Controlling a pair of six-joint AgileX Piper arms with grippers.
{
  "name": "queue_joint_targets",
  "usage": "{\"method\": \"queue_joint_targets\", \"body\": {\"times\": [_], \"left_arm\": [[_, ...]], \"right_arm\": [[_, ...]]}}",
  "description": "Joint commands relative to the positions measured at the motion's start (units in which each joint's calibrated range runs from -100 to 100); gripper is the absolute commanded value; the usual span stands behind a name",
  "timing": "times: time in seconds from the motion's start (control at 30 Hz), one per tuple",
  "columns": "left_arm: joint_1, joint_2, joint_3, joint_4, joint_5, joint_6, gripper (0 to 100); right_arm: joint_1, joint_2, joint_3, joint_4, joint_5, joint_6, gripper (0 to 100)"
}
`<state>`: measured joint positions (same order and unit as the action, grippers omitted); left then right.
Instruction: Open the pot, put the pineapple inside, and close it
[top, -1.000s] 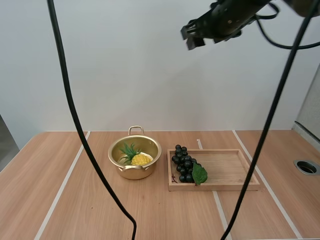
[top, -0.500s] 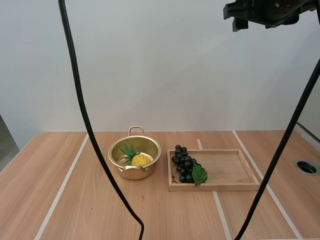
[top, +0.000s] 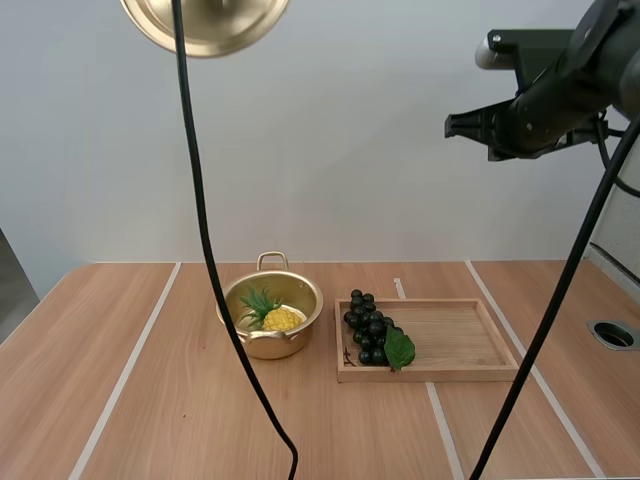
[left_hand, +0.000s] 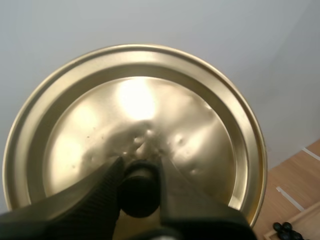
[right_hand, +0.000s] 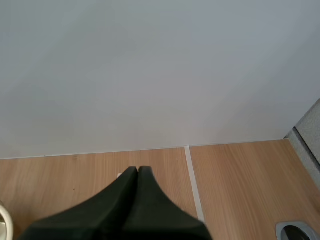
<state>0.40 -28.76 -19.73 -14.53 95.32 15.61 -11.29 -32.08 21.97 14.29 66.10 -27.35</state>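
The gold pot (top: 270, 318) stands open on the table with the pineapple (top: 276, 317) lying inside it. Its gold lid (top: 205, 20) hangs high above the table's left half. In the left wrist view my left gripper (left_hand: 140, 170) is shut on the lid's black knob (left_hand: 139, 194), with the lid's domed top (left_hand: 135, 120) facing the camera. My right gripper (top: 455, 125) is raised high over the right side of the table, away from the pot. Its fingers lie together as one dark wedge (right_hand: 138, 171), holding nothing.
A wooden tray (top: 460, 345) sits to the right of the pot, with a bunch of dark grapes (top: 368, 338) and a green leaf at its left end. A round metal hole (top: 612, 333) is set into the table near its right edge.
The lid has come into the high view at top left. My right arm has swung right and come lower, and its fingers have shut.
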Motion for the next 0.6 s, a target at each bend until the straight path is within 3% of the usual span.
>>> {"method": "queue_joint_targets", "body": {"times": [0.0,0.37,0.57], "left_arm": [[0.11,0.1,9.2,-3.5,-6.6,-0.6,0],[0.11,0.3,37.7,-5.6,-28.7,1.8,0],[0.11,2.8,49.9,-12.2,-32.9,8.3,0]], "right_arm": [[-0.3,-0.9,5.8,0.1,-8.3,-1.2,0],[-0.3,-0.9,21.3,0.5,-27.3,-5.9,0],[-0.3,-0.8,24.7,0.5,-30.9,-7.7,0]]}}
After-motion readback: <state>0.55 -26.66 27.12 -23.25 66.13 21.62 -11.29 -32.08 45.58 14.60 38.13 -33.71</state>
